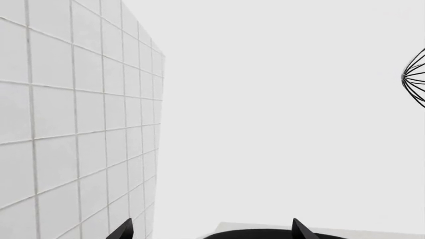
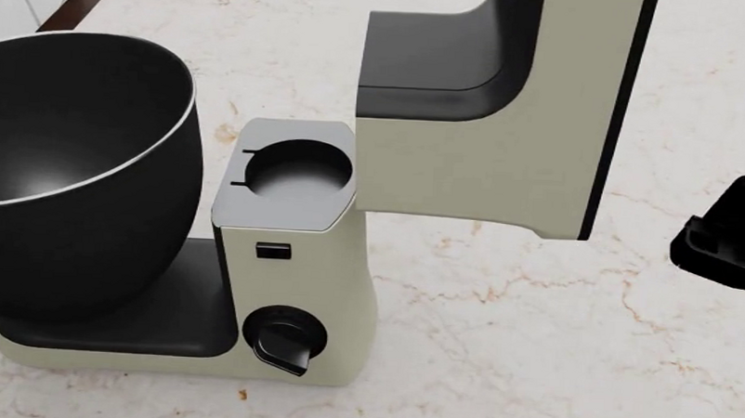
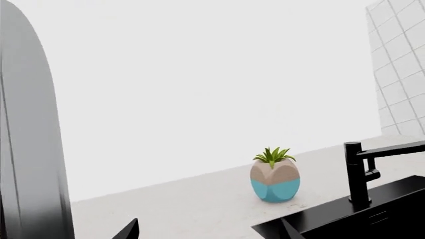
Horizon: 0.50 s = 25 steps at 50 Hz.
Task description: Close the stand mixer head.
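Note:
The stand mixer head (image 2: pixel 499 158) is tilted up and open, cream with a black underside panel (image 2: pixel 433 62), above the grey hinge top of the cream base column (image 2: pixel 299 262). The black mixing bowl (image 2: pixel 77 161) sits on the base at the left. My right gripper (image 2: pixel 725 235) shows as a black body at the head view's right edge, beside and apart from the head. In the right wrist view it (image 3: pixel 209 231) is open and empty, with the head's dark edge (image 3: pixel 27 149) close beside it. My left gripper (image 1: pixel 212 231) is open and empty above the bowl's rim (image 1: pixel 265 234).
A wire whisk (image 1: pixel 415 77) hangs at the left wrist view's right edge, across the view from a white tiled wall (image 1: pixel 73 124). A potted plant (image 3: pixel 274 180), a black tap (image 3: pixel 359 172) and a black sink (image 3: pixel 359 219) stand on the marble counter (image 2: pixel 567 346).

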{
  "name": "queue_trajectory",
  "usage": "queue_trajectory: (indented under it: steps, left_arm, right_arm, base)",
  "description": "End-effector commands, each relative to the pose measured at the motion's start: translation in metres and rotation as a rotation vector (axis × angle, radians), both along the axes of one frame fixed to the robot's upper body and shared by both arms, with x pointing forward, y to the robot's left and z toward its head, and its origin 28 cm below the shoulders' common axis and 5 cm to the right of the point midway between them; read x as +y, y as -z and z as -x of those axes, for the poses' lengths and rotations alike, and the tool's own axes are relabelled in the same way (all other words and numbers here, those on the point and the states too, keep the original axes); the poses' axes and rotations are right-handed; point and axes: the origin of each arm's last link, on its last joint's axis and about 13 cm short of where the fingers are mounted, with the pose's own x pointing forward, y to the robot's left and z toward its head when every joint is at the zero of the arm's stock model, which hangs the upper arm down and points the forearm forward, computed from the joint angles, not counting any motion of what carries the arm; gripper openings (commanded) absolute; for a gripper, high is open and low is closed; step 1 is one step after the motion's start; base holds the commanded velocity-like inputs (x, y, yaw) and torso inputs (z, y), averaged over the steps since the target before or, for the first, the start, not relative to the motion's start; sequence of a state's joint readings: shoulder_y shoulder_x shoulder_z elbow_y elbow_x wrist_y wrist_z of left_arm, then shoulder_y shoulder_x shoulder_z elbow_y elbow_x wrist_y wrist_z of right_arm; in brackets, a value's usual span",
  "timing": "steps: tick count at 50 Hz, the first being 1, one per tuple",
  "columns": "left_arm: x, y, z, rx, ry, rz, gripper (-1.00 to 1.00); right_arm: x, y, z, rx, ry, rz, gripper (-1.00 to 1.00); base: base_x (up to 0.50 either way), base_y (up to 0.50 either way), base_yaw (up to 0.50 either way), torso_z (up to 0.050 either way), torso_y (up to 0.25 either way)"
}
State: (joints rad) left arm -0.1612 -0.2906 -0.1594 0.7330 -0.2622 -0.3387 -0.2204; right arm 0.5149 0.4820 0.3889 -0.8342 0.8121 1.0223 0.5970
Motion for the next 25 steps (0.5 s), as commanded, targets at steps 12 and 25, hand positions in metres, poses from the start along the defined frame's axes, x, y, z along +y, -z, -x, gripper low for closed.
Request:
queue_trajectory:
  steps: [12, 25]
  left_arm:
    - [0.001, -0.002, 0.005, 0.000, 0.036, -0.014, 1.00]
    - [0.005, -0.009, 0.007, -0.011, 0.028, -0.007, 1.00]
  right_arm:
    - [0.011, -0.051, -0.063, 0.249, -0.078, 0.144, 1.00]
    - [0.056, -0.074, -0.091, 0.352, -0.308, 0.312, 1.00]
  base:
    - [0.00, 0.00, 0.00, 0.000, 0.000]
    - [0.00, 0.00, 0.00, 0.000, 0.000]
